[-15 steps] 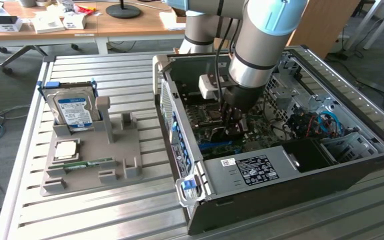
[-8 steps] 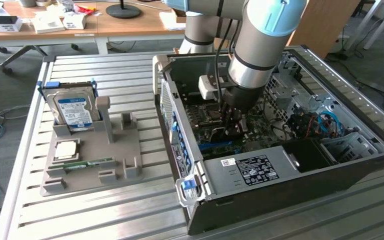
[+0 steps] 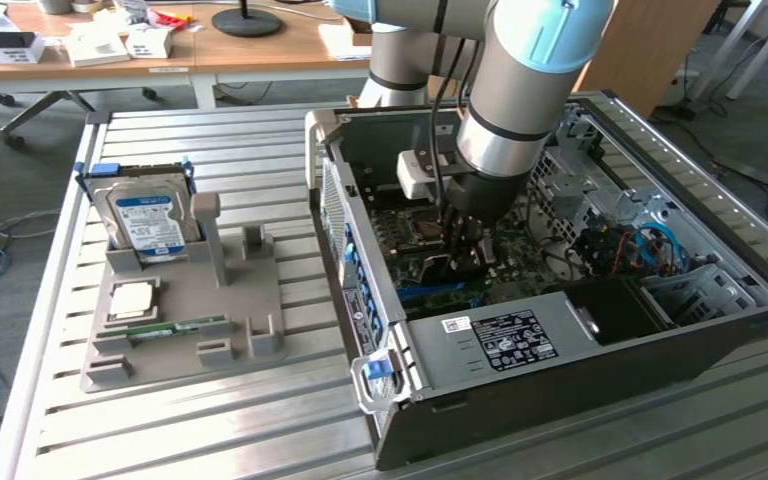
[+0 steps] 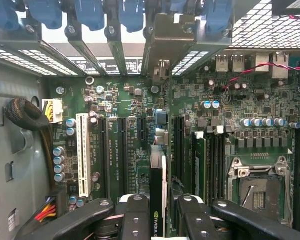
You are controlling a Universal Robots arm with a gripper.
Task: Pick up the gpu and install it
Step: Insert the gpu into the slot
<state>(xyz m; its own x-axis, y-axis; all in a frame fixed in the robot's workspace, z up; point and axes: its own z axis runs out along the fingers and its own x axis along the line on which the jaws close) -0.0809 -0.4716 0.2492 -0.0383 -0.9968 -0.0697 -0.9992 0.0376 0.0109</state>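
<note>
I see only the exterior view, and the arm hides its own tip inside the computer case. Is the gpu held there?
Observer: Yes. In the wrist view the jaws are closed on the gpu, which is seen edge-on between them.
Operator: Where is its metal bracket?
Observer: The bracket is at the row of rear slot openings.
Operator: Are the neighbouring slots free?
Observer: The white slot and the black slots next to it hold no card.

Blue-labelled hard drive (image 3: 145, 222) upright in a grey holder (image 3: 187, 290), green memory stick (image 3: 177, 328) flat in the same holder.
</note>
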